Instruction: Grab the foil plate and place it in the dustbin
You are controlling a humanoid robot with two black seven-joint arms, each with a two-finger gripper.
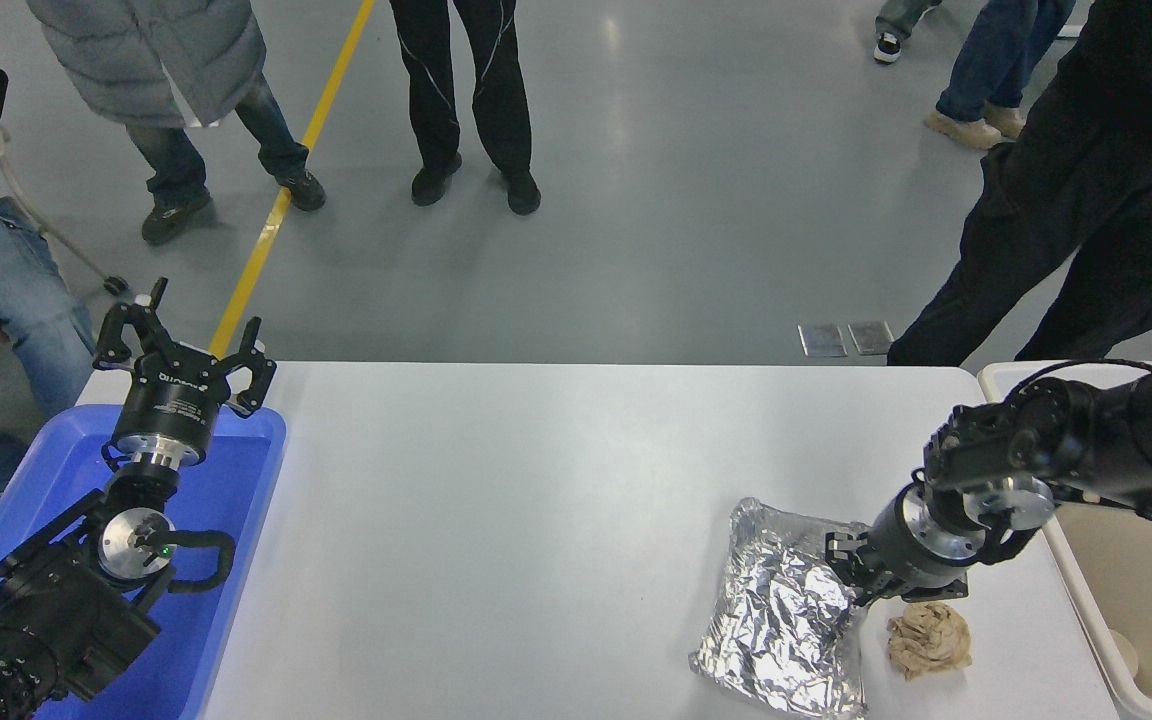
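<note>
The foil plate (pixel 774 612), shiny crinkled silver, is at the table's front right, tilted with its right edge raised. My right gripper (pixel 848 578) is shut on that right edge, coming in from the right. The dustbin (pixel 1064 572), cream with a thick white rim, stands off the table's right end, behind the right arm. My left gripper (pixel 186 345) is open and parked above the blue tray at the lower left.
A crumpled brown paper ball (pixel 928 640) lies just right of the foil plate, below my right gripper. A blue plastic tray (pixel 231 560) sits at the left edge. Several people stand on the floor beyond the table, one (pixel 1066 230) near the dustbin.
</note>
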